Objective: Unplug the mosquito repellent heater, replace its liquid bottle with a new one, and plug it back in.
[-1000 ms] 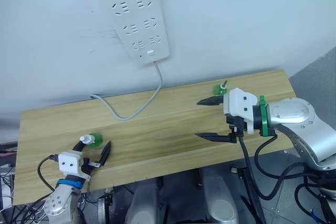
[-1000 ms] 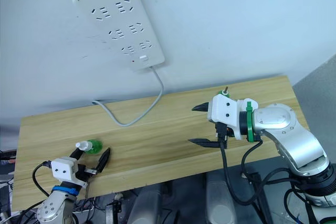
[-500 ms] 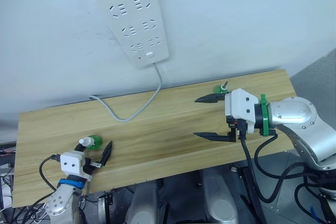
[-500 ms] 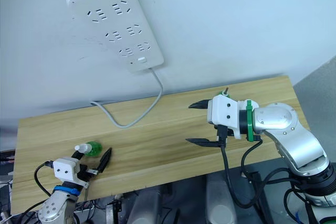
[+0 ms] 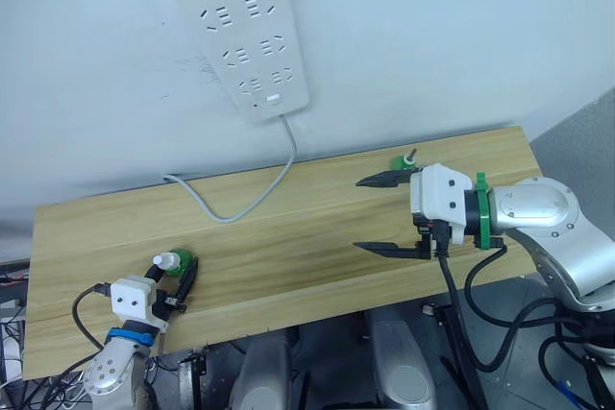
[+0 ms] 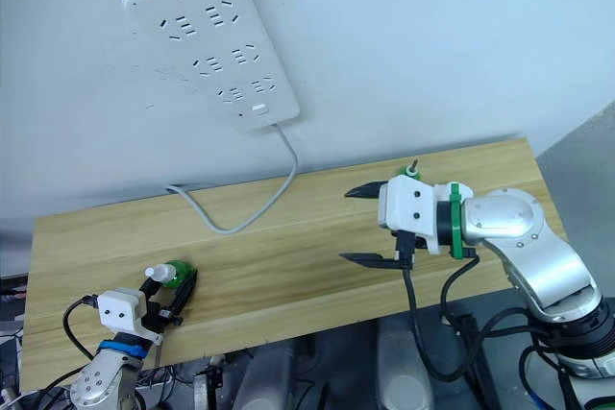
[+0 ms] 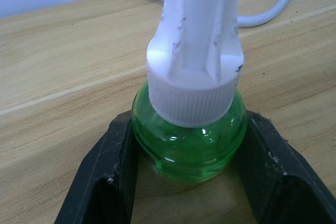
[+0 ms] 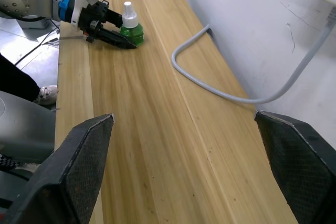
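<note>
**Bottles: two on the counter, one in the left pincer**

Bottles number two. One green bottle with a white cap stands on the left part of the wooden counter, and the left pincer is closed around its round body, one black finger pressed on each side. The other small green bottle, with a thin dark wick sticking up and no cap, stands near the back edge toward the right end, just behind the right pincer.

The right pincer hangs over the right half of the counter with its two fingers spread wide and nothing between them.

One white power strip is fixed to the wall above the counter's back edge; all its sockets in view are bare. One grey cable runs down from it and loops across the back of the counter.

The left wrist view shows the capped bottle's ribbed cap and the fingers touching the green glass. The right wrist view looks down the length of the counter to the left pincer and its bottle at the far end, with the cable along the wall side. The head views show the second bottle. I cannot see the heater unit in any of these pictures.
</note>
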Robot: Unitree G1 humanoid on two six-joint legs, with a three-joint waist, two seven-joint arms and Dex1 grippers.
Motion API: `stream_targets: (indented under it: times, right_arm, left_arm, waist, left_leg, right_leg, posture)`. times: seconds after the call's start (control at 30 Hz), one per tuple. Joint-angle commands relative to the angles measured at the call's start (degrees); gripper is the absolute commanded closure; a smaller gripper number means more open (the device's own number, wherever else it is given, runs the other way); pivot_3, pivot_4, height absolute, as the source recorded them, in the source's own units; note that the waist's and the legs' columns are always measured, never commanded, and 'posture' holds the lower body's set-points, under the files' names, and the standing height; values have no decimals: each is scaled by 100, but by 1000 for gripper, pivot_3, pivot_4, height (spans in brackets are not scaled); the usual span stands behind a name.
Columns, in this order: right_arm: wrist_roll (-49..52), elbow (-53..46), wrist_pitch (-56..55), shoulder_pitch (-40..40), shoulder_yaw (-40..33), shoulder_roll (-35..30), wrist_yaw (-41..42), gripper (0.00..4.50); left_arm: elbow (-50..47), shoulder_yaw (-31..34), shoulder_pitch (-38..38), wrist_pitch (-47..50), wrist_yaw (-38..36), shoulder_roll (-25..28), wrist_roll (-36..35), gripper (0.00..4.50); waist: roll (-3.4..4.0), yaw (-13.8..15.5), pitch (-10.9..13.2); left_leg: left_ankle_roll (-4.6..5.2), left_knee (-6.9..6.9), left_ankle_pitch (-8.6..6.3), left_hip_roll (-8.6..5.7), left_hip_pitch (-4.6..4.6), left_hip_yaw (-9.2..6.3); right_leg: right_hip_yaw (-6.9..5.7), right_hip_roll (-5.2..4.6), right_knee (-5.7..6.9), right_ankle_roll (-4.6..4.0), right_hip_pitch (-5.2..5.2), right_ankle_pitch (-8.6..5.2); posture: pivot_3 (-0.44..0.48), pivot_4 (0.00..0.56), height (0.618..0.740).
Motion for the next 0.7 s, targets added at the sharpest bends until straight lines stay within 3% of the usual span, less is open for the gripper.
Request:
stream_targets:
  times: [0.03, 0.43, 0.7]
  right_arm:
    - [-50, -114, -194, 24, 11, 75, -15, 0]
    - [-296, 148, -393, -117, 178, 464, -89, 0]
    - [-264, 189, -272, -137, 213, 742, -222, 0]
  left_arm:
    - [-211, -60, 115, -42, -38, 59, -44, 2276]
    - [-1398, -523, -98, 694, -520, 465, -197, 2276]
    - [-2797, -765, -64, 2003, -681, 792, -554, 2276]
  waist:
    - [0, 7, 0]
    - [0, 50, -1]
    - [-3, 87, -15]
  left_leg:
    - [0, 0, 0, 0, 0, 0]
    - [-3, 2, 2, 0, 1, -2]
    - [-30, 2, 17, 2, 2, -9]
  right_leg:
    - [0, 0, 0, 0, 0, 0]
    - [-14, 1, 4, 4, 3, 3]
    - [-41, 0, 10, 3, 3, 4]
  posture:
    - [-192, 505, 734]
    - [-177, 466, 734]
    - [-161, 409, 734]
